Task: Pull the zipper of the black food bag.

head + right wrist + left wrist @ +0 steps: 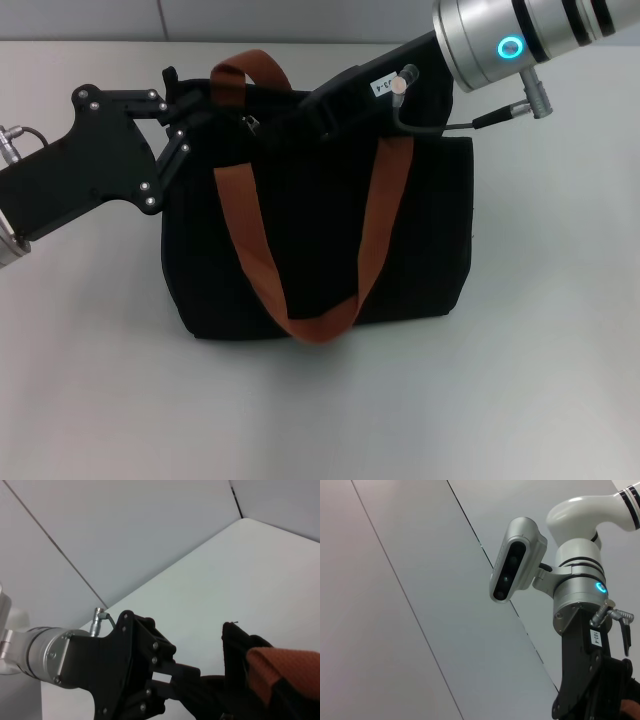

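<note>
Orange-brown strap (300, 325) hangs down the near face of the black food bag (430, 240), whose long axis runs left-right on the table (540, 400). Left gripper (195, 110) and right gripper (300, 110) both meet its far top edge, with the zipper pull visible between them; jaw state cannot be told.

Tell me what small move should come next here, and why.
Probably a short pull by the right gripper along the top edge of the black food bag, if it does hold the zipper. Both grippers are already at that edge: the left gripper at its left corner, seemingly bracing it, the right beside the orange handle. The zipper pull is visible, but the grasp is unconfirmed.
</note>
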Available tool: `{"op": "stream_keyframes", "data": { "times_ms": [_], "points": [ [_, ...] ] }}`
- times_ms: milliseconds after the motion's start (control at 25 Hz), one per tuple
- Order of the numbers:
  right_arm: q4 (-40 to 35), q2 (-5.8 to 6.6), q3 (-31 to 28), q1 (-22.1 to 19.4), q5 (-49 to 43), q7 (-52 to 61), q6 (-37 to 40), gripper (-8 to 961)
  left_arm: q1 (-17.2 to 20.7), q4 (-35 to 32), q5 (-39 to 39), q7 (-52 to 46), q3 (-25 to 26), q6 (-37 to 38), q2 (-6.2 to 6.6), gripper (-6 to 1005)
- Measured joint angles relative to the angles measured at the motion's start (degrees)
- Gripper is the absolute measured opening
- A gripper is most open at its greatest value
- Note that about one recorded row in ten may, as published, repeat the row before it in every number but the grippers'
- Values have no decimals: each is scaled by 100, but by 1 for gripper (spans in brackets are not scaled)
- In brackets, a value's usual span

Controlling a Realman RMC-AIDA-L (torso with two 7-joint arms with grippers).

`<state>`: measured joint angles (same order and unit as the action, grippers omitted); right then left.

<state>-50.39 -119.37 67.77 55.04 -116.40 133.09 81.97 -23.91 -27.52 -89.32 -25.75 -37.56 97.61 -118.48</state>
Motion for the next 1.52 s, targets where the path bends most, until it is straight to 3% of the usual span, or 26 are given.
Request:
{"op": "stream_keyframes", "data": {
  "times_ms": [1520],
  "points": [
    [-1292,-8,243,-817,-570,885,-127,2,-26,0,14,0,69,-136,0,68]
  ]
}}
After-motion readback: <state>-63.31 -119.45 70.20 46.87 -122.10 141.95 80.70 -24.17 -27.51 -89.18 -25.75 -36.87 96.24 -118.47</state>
